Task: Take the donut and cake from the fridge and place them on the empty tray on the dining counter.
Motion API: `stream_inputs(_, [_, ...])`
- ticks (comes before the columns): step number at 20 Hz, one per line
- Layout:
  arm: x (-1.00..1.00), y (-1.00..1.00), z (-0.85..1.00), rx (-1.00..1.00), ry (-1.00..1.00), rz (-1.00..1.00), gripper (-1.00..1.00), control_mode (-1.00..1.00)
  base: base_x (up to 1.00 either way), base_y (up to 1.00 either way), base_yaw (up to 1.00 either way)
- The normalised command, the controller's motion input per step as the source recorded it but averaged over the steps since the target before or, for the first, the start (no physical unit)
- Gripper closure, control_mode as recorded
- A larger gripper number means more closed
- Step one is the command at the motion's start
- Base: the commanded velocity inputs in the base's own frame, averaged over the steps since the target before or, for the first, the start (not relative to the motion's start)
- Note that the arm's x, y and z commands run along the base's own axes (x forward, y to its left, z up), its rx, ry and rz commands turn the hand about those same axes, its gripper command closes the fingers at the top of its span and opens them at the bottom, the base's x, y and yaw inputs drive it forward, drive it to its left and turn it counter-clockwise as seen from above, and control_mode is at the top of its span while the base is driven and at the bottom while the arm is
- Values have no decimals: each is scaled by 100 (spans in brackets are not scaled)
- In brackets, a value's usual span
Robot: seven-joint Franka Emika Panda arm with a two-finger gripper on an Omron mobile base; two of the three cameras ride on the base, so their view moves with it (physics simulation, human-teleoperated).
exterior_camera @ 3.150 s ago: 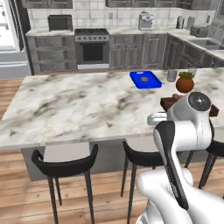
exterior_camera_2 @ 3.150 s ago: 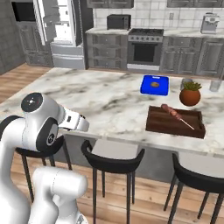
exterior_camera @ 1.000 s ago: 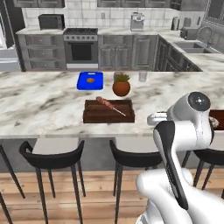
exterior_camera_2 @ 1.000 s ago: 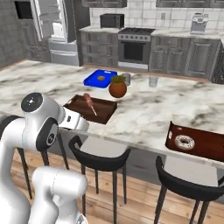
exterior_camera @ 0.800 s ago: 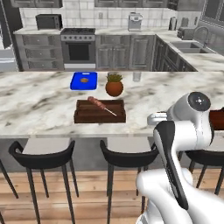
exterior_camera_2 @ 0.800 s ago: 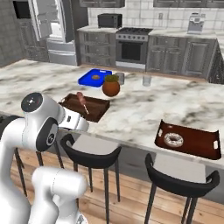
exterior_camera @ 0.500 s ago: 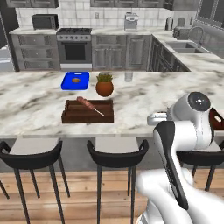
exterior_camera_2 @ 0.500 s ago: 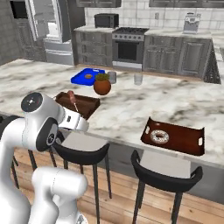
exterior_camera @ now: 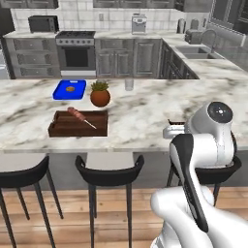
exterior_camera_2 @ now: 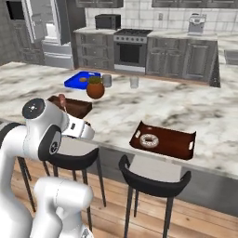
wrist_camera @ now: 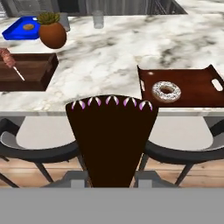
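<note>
Dark brown wedge-shaped cake slice [wrist_camera: 111,140] with small pink-white dabs along its wide edge sat upright in the hand view, pinched between the two dark tips of the gripper [wrist_camera: 109,177], jaws partly closed against its narrow end. It was held out in front of the dining counter's edge, above the black stools [wrist_camera: 39,146], not yet over the tray.

Whitish-glazed ring donut [exterior_camera_2: 149,139] lay already in the flat dark reddish-brown tray [exterior_camera_2: 179,142], toward its left half, the right half bare. Tray rested on the white-and-grey veined marble dining counter [exterior_camera_2: 186,111], near its front edge.

Change over the last three seconds: whole scene slid across both base views (camera carried by the driving base, not the things moving). The tray, absent from the earliest right base picture, came in at the right edge and by now stood nearly centre. In the hand view it lay just up and right of the cake. Arm pose unchanged against the body throughout.

Judgement: donut half done; base nearly lined up with the tray; remaining work was a reach forward and a lowering into the bare part.

Further left on the marble: the deeper brown wooden tray [exterior_camera: 77,125] with a skewer, a round brown pot with a green plant [exterior_camera: 100,96], a blue board [exterior_camera: 70,89]. Grey fridge [exterior_camera_2: 44,32] stood far back left.
</note>
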Motion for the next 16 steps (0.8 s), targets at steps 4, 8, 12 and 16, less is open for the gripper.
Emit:
stream_inputs(4, [0,0,0,0,0,0,100,100,-4,-53,0])
stream_inputs(8, [0,0,0,0,0,0,100,100,-1,-50,0])
stream_inputs(12, [0,0,0,0,0,0,100,100,0,-44,0])
stream_inputs(16, [0,0,0,0,0,0,100,100,0,-41,0])
